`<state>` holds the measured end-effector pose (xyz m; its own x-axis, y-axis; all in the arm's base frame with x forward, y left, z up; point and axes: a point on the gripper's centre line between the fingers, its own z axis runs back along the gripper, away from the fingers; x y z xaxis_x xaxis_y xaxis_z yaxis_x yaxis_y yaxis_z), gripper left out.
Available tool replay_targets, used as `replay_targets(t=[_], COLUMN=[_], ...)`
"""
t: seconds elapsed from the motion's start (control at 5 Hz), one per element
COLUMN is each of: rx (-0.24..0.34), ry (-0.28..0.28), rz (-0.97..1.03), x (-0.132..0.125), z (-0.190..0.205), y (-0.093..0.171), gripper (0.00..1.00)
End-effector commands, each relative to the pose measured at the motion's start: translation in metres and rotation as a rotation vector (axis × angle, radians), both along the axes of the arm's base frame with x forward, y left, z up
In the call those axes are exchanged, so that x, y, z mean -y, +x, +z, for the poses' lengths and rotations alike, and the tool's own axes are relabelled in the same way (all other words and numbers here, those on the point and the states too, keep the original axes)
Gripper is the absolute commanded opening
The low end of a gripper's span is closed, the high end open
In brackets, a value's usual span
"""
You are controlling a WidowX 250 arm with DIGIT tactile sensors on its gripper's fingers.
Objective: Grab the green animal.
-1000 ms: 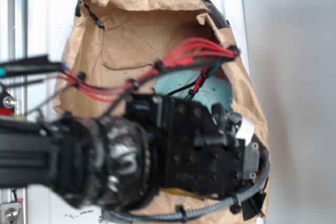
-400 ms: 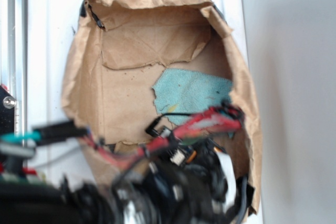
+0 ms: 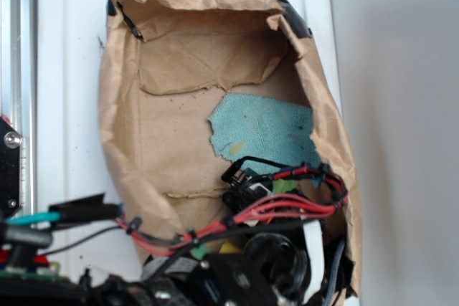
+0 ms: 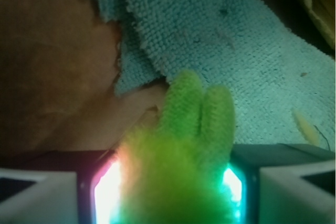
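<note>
The black robot claw is closing around the fuzzy lime-green plush animal, with the toy filling the gap between its two pads, which are glowing white, pink and teal against the fur on either side. Two rounded green lobes of the toy are poking forward past the fingertips, over the edge of a teal terry-cloth towel. In the exterior view the arm, strung with red and black wires, is reaching down into a crumpled brown paper bag that is lying on a white moulded plastic surface; there the towel is showing on the bag's floor, just beyond the claw.
</note>
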<state>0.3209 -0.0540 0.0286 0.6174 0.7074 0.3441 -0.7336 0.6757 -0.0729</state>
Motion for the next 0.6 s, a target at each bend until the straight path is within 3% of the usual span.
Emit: replay_targets(t=[0.0,0.2,0.4], rx=[0.061,0.055,0.031], ry=[-0.232,-0.239,-0.141], rz=[-0.001,-0.021,-0.103], x=[-0.071,-0.092,-0.101], z=[0.098,0.141,0.166], y=[-0.014,-0.025,-0.033], gripper=[0.0,0.0,0.0])
